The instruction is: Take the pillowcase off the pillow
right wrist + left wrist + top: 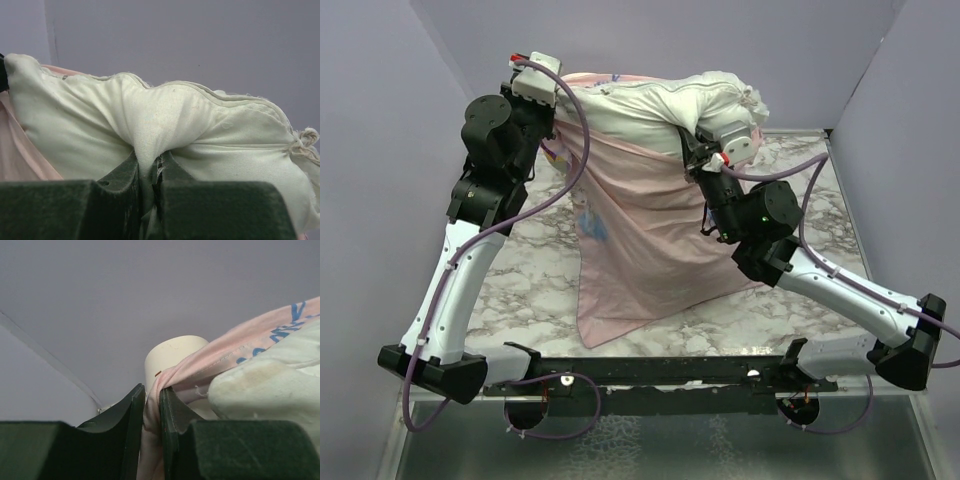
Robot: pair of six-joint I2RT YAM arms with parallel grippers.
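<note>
Pillowcase (640, 230) hangs from the raised pillow (670, 100), mostly pale pink showing, its lower end draped on the marble tabletop (520, 285). The pillow is held up at the back and only its top end looks out of the sack.

Left tool (152, 395) is pinched tight on the pillowcase hem. Right tool (150, 165) is clamped on a fold near the pillow's upper edge.

Handling, judged: the case is thin, light and limp and should slide off; take it at the hem. The pillow is plump and squashes, so a deep pinch near an edge holds best.

The top view gives the whole drape and both arms but not the jaw contact. The left wrist view shows the hem between the fingers and a cream rounded object (175, 352) behind. The right wrist view shows the pillow seam and a knotted corner (305, 137).
</note>
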